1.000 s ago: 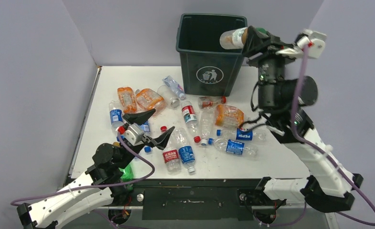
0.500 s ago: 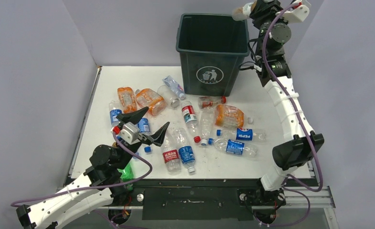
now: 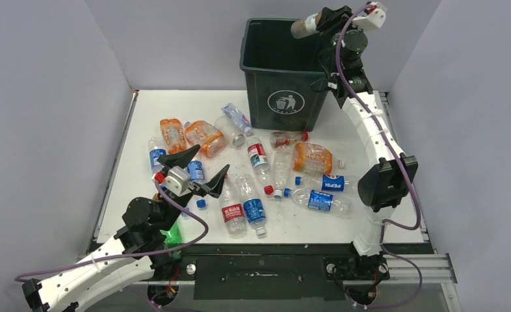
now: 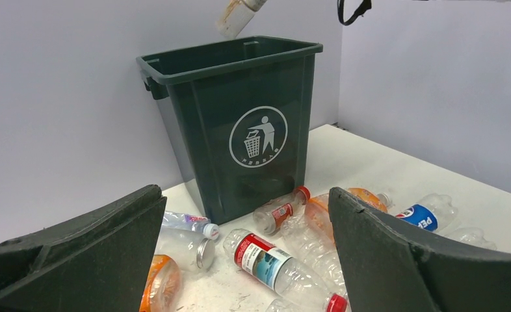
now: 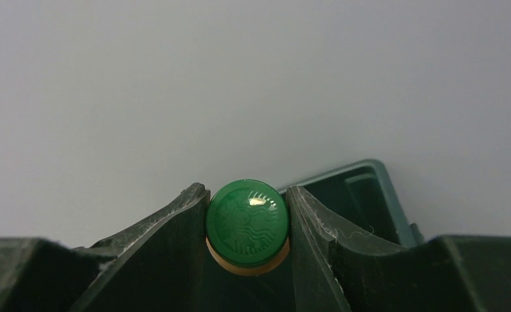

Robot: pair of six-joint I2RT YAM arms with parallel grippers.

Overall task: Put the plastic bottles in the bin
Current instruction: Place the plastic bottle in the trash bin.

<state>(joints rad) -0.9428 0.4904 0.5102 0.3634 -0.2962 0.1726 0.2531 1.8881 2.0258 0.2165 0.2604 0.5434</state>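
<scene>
The dark green bin (image 3: 285,78) with a white litter logo stands at the back of the table; it also shows in the left wrist view (image 4: 240,123). My right gripper (image 3: 324,19) is shut on a tan bottle (image 3: 303,26) with a green cap (image 5: 247,223), held over the bin's right rim; this bottle also shows in the left wrist view (image 4: 236,16). Several crushed bottles lie on the table, among them orange ones (image 3: 204,136), a red-labelled one (image 3: 257,155) and a Pepsi one (image 3: 327,183). My left gripper (image 3: 193,174) is open and empty above the left bottles.
The white table (image 3: 370,214) is walled by purple panels on the left, back and right. Bottles spread from the left edge to past the middle. A small green object (image 3: 172,235) lies by the left arm's base.
My right arm has swung its held bottle left from beyond the bin's right corner to over the bin's opening. The left gripper has barely moved.
</scene>
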